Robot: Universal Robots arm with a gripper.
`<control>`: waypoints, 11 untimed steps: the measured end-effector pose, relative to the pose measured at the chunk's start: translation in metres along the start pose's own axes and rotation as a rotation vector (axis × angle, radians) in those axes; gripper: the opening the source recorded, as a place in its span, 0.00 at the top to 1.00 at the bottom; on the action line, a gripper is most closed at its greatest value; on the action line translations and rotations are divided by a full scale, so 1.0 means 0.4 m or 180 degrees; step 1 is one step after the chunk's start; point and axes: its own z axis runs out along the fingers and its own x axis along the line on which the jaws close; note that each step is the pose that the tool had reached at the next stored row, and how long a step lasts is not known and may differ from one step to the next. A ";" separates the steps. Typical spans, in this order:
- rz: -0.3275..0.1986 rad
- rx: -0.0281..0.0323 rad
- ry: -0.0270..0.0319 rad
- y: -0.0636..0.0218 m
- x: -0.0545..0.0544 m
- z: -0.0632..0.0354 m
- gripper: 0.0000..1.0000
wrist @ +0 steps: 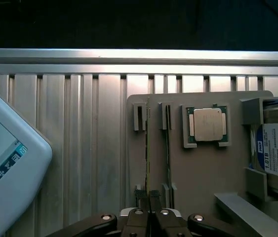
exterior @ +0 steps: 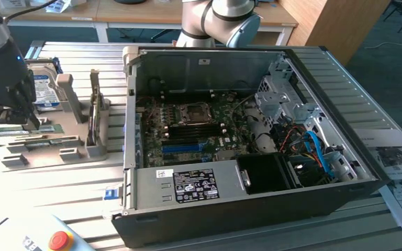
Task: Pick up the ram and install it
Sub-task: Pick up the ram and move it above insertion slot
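Observation:
The ram is a thin green stick seen edge-on, lifted out of one slot of the grey holder plate. My gripper is shut on its near end, with the black fingers pressed together over the board. In the exterior view, the gripper hangs over the holder at the exterior view's left, with the green ram running sideways under it. A second green stick stands in the neighbouring slot, and I see it as well in the exterior view.
A silver processor and a blue-and-white labelled hard drive sit on the same holder. The open computer case shows the motherboard with its memory slots. A teach pendant lies beside the holder. Papers lie at the exterior view's right.

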 end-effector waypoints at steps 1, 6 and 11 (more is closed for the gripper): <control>0.0002 0.0000 0.0000 0.000 0.000 -0.004 0.88; 0.0012 0.0001 -0.0001 0.001 0.000 -0.023 0.88; 0.0024 0.0001 -0.0001 0.001 0.000 -0.044 0.88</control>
